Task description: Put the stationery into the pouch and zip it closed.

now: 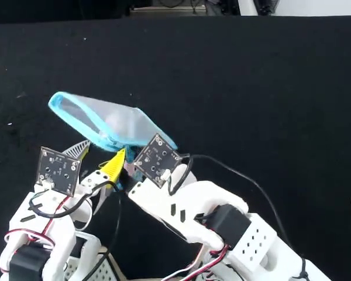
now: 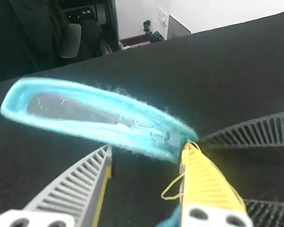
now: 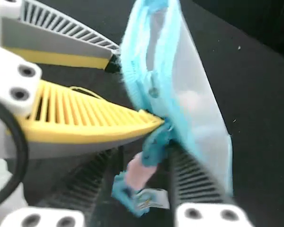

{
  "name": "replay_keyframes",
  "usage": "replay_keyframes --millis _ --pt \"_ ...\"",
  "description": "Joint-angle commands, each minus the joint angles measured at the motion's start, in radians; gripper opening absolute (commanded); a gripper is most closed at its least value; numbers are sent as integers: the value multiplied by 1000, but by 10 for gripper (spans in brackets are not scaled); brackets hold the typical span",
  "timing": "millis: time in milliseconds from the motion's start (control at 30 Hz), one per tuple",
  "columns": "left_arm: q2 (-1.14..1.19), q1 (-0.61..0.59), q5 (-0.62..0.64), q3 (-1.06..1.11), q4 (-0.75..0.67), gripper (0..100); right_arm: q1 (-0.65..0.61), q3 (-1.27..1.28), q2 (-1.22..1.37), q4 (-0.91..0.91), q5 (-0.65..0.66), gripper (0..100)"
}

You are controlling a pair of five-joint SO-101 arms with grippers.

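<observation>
I judged the pouch light and floppy. My right hand was closing on its end tab, and my left hand gaped beside the zip pull, the best hold.

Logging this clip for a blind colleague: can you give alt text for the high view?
A light blue see-through pouch, well above a black table, has its near end between two robot grippers. The right gripper is closing on that end, and the open left gripper touches it with its yellow finger.
</observation>
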Motion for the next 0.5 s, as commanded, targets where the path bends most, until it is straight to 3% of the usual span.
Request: replay_keyframes --millis 0,200,467 --pt "-2 8 3 -22 -21 231 61 1 -18 -34 132 21" --pt "-2 8 3 -24 -21 231 140 2 -21 -35 146 11" --pt "-2 8 3 -27 -21 231 146 -54 -136 29 149 11"
